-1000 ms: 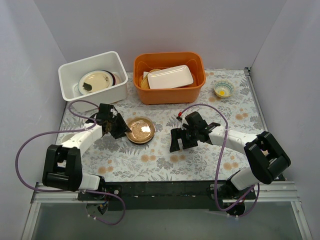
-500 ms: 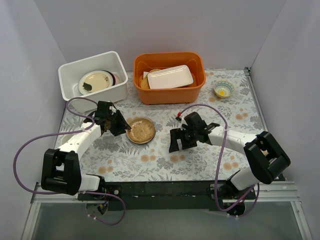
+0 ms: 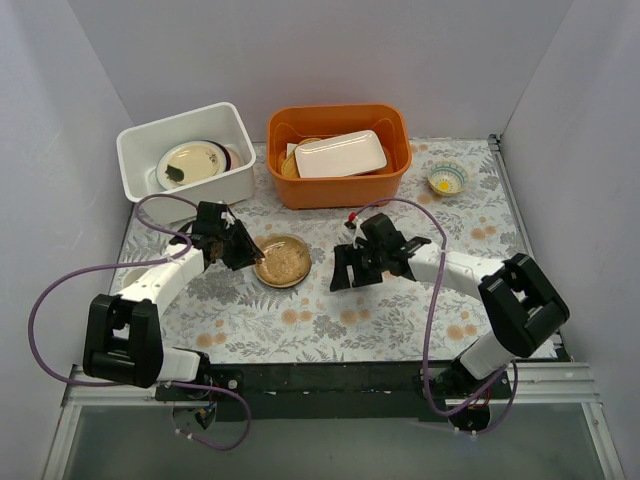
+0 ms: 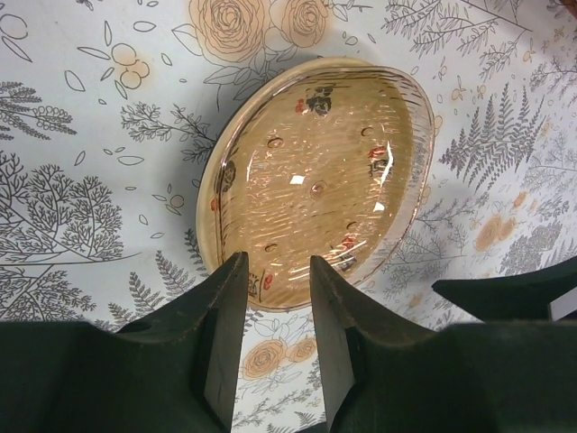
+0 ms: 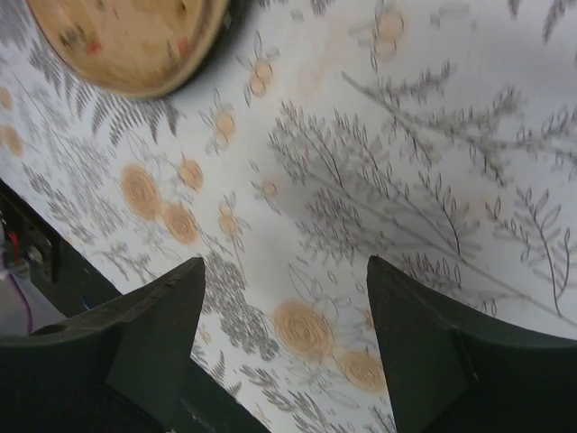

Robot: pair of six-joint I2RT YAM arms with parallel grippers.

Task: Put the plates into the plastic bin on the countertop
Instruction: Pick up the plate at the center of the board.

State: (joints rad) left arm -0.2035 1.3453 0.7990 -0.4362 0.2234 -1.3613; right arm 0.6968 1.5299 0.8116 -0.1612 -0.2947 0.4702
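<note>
An amber-brown plate lies flat on the fern-printed countertop. My left gripper is at its left rim. In the left wrist view the plate fills the middle, and my left gripper is open with a narrow gap, its tips over the plate's near rim. My right gripper is wide open and empty, just right of the plate. In the right wrist view my right gripper hangs over bare countertop, with the plate at top left. The white plastic bin holds a cream plate and others behind it.
An orange tub stands right of the bin and holds a white rectangular dish over other plates. A small yellow-centred bowl sits at the back right. Purple cables loop beside both arms.
My right gripper has moved left and a little back, closer to the amber plate. My left gripper has shifted slightly back along the plate's left rim. The plate has stayed put.
</note>
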